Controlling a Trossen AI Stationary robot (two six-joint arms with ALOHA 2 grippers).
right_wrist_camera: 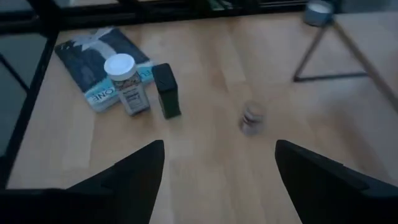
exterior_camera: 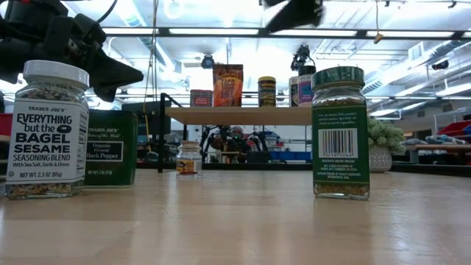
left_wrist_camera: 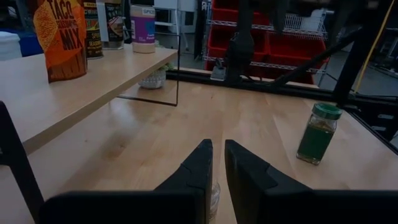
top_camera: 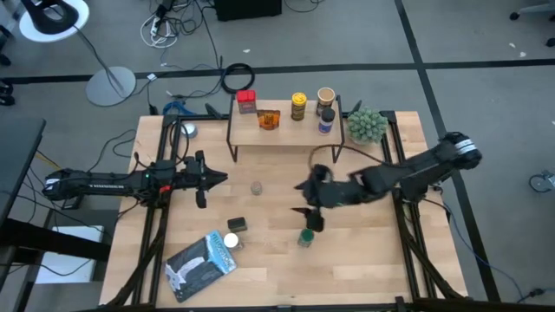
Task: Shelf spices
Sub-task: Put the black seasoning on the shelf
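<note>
The shelf [top_camera: 282,132] stands at the table's far side and carries a red tin [top_camera: 246,101], an orange packet [top_camera: 268,119], a yellow jar [top_camera: 298,106], a tan jar [top_camera: 325,96] and a white jar [top_camera: 326,120]. On the tabletop stand a small clear jar [top_camera: 257,187], a dark tin [top_camera: 236,225], a white-lidded jar [top_camera: 231,242] and a green jar [top_camera: 305,236]. My right gripper [top_camera: 303,199] hangs open above the table's middle, behind the green jar [exterior_camera: 340,132], with nothing between its fingers [right_wrist_camera: 134,171]. My left gripper [left_wrist_camera: 214,168] waits shut at the left, near the small clear jar.
A flat blue-grey packet [top_camera: 201,264] lies at the near left beside the white-lidded jar [right_wrist_camera: 127,84] and dark tin [right_wrist_camera: 166,90]. A spiky green plant [top_camera: 367,126] stands right of the shelf. Bare wood lies between the shelf and the loose jars.
</note>
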